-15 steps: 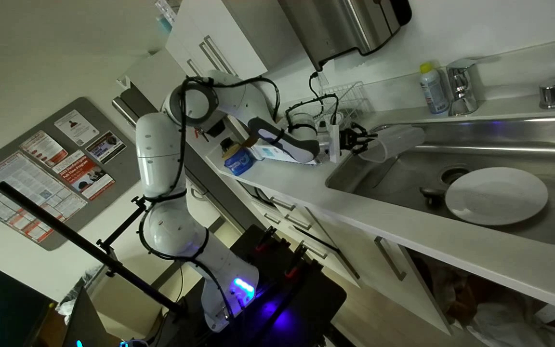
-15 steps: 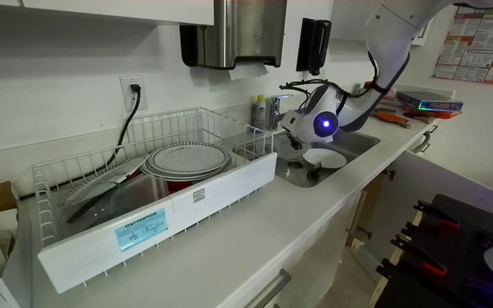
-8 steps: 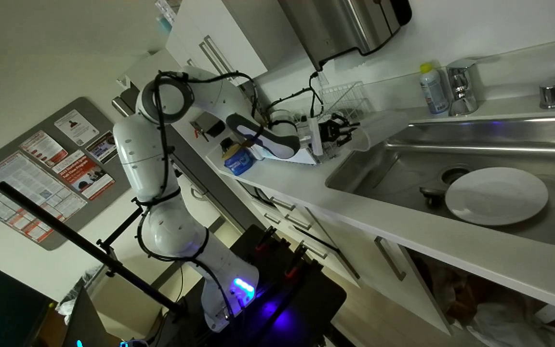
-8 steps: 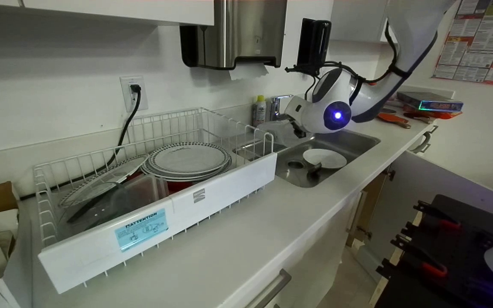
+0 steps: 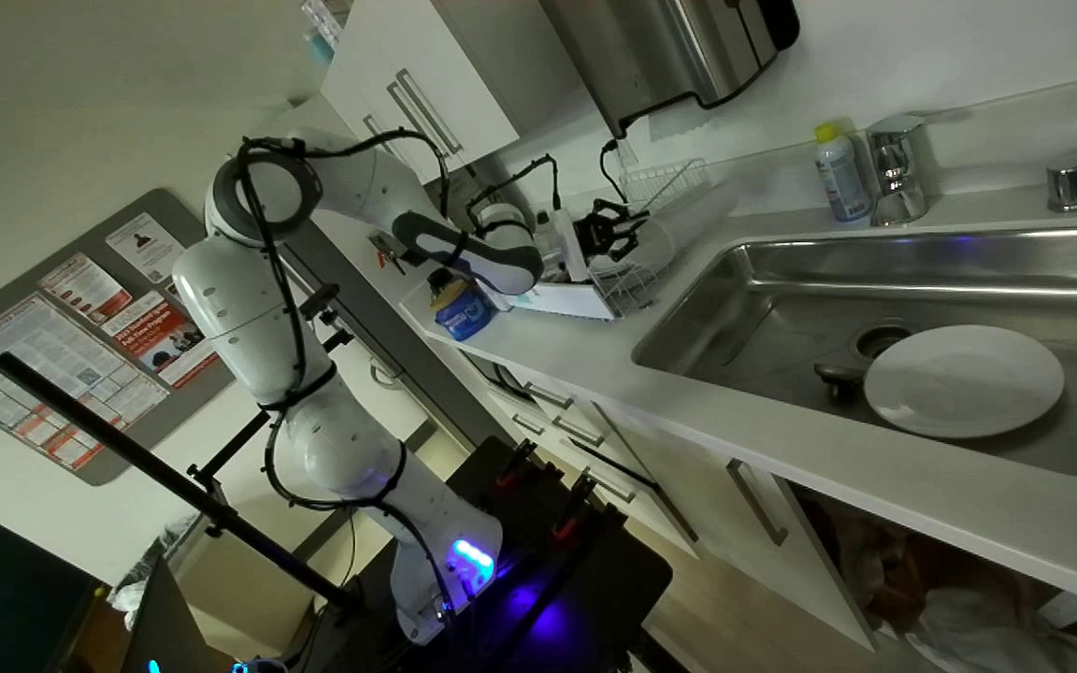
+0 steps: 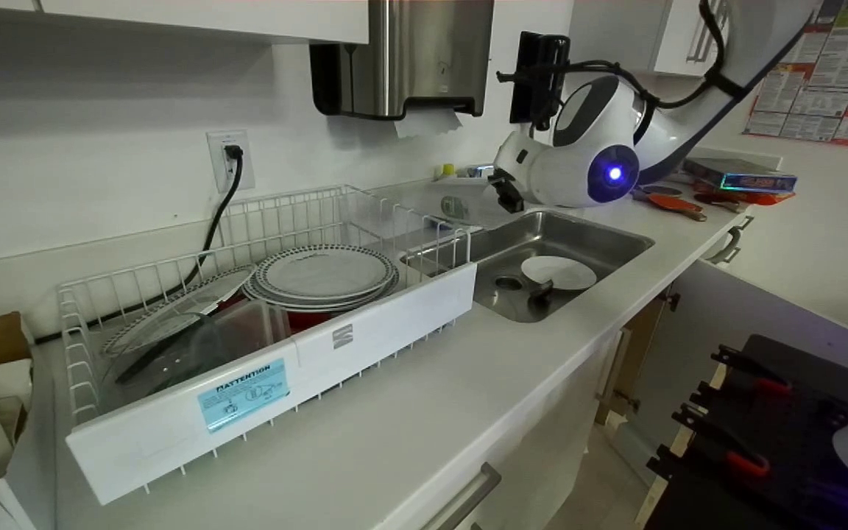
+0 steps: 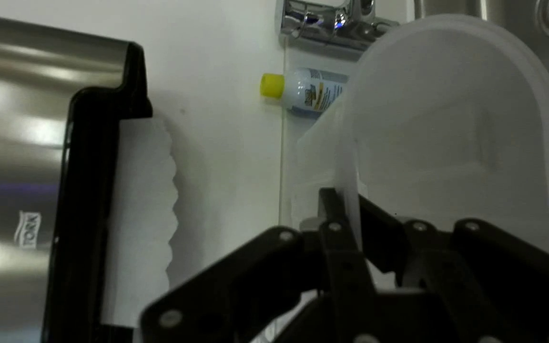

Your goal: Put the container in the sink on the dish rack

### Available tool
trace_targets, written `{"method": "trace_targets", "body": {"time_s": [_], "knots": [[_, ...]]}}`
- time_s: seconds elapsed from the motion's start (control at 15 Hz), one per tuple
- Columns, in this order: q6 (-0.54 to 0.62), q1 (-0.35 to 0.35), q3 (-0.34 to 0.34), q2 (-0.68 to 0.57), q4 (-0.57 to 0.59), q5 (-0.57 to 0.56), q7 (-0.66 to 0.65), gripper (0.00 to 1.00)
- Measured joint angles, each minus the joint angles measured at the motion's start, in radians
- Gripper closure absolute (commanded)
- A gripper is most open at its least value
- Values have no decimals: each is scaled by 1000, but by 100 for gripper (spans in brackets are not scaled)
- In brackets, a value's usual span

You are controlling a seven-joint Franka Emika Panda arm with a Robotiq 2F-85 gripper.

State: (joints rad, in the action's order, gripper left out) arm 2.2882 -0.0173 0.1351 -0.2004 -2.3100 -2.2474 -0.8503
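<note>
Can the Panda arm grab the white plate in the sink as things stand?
Probably not: the end effector is clamped on the translucent container, so it's occupied. Otherwise, nothing visible lies on the white plate.

My hand (image 7: 353, 214) is black, dotted with pale grey screws (image 7: 335, 226), and the container (image 7: 446, 119) is a milky, see-through white. My arm (image 5: 244, 304) is white with dark grey panels (image 6: 587, 109) and a blue light (image 6: 615, 174). I see the sink (image 5: 922, 257) in silver-grey, the round plate (image 5: 964, 379) plain white, the worktop (image 6: 365, 427) off-white. The dish rack (image 6: 402, 313) is white with a pale blue sticker (image 6: 244, 394); the plates (image 6: 324, 272) are whitish, rimmed with small dark marks. The bottle (image 7: 315, 90) wears a bright yellow cap (image 7: 272, 85), and the dispenser (image 7: 12, 166) is silver edged in black.
</note>
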Motion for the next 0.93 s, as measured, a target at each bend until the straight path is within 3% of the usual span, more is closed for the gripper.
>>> {"method": "trace_targets", "body": {"time_s": [0.27,0.93], "knots": [[0,-36,22,45,-26,-62,-14,98],[-6,-102,70,77,-45,-286,-206,98]]}}
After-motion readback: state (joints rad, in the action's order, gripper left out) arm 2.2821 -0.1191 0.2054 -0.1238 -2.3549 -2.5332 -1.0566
